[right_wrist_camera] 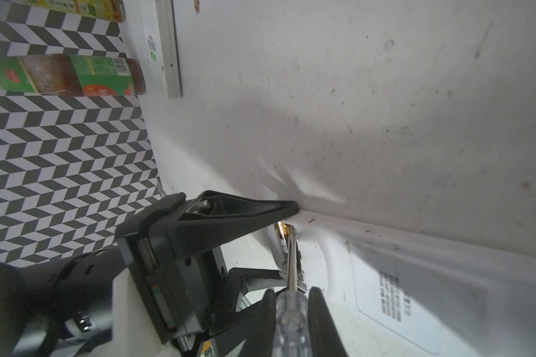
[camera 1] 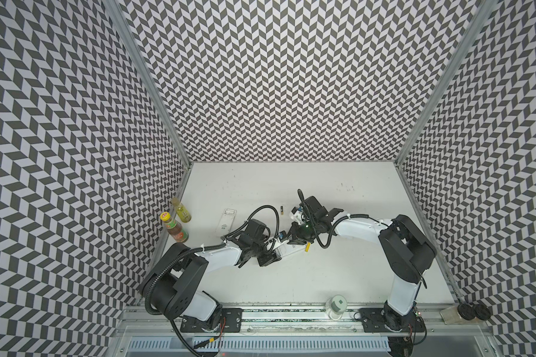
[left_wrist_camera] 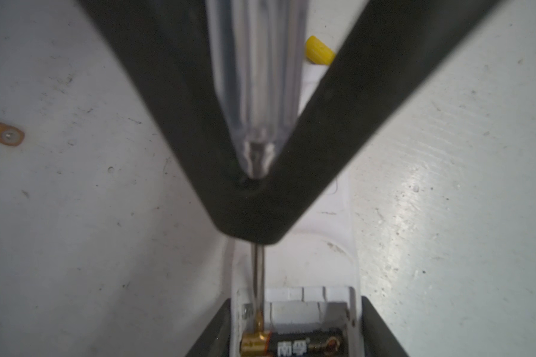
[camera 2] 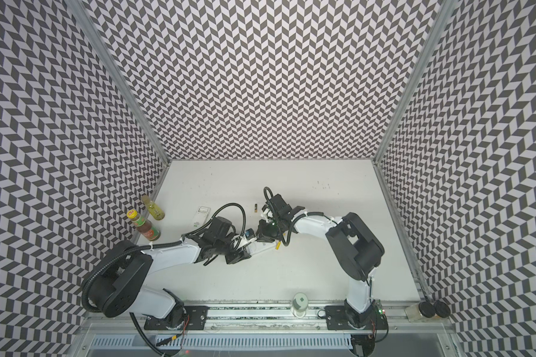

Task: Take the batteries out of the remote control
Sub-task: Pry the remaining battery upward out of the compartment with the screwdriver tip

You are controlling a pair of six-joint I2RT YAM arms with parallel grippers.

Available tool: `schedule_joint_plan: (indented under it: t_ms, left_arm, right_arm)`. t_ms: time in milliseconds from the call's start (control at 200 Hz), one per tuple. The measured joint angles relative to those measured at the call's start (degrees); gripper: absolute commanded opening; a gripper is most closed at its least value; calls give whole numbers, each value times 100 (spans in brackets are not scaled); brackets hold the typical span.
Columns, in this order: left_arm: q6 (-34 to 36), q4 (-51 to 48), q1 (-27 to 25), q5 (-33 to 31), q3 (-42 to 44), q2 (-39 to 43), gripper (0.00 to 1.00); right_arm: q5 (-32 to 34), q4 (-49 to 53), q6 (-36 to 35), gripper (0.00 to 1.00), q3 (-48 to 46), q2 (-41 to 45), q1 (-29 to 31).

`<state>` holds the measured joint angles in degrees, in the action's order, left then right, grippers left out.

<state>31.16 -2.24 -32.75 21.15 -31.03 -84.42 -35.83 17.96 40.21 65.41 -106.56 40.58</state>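
The scuffed white table (camera 1: 291, 278) carries everything, walled in by chevron-patterned panels. There are two remotes. A spare white remote (camera 1: 228, 221) lies flat left of centre. The remote control (right_wrist_camera: 415, 262) sits mid-table, back up with its compartment open, clamped across its sides by the left gripper (camera 1: 273, 251). Two labelled bottles (camera 1: 174, 228) stand at the left wall. One clear jar (camera 1: 335, 306) stands on the front rail and two black-lidded containers (camera 1: 464, 310) lie at the right corner, all well apart from the grippers. The right gripper (left_wrist_camera: 254, 213) is closed on the screwdriver (left_wrist_camera: 256, 92), whose clear fluted handle blocks much of the left wrist view. Its thin steel shaft reaches the gold end of one black battery (left_wrist_camera: 297, 344) in the compartment. Two cells show: that one and a loose black battery (camera 1: 281, 210) on the table beyond the grippers; a yellow object lies just beside the remote control.
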Motion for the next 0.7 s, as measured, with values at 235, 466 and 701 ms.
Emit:
schedule_joint_plan:
  t_ms: [235,466,701]
  left_arm:
    - [7,-37,-11,-7,-28,-20,35]
    - [2,-22,-57,-13,-70,-57,51]
    - [4,-13,-76,-11,-66,-59,64]
  right_arm:
    - [-525,-214,-166,0,4,-225,-190]
    - [-927,-586,-269,0,-280,-254,-417]
    - [-1447,-1268,-282,0,-717,-249,-518]
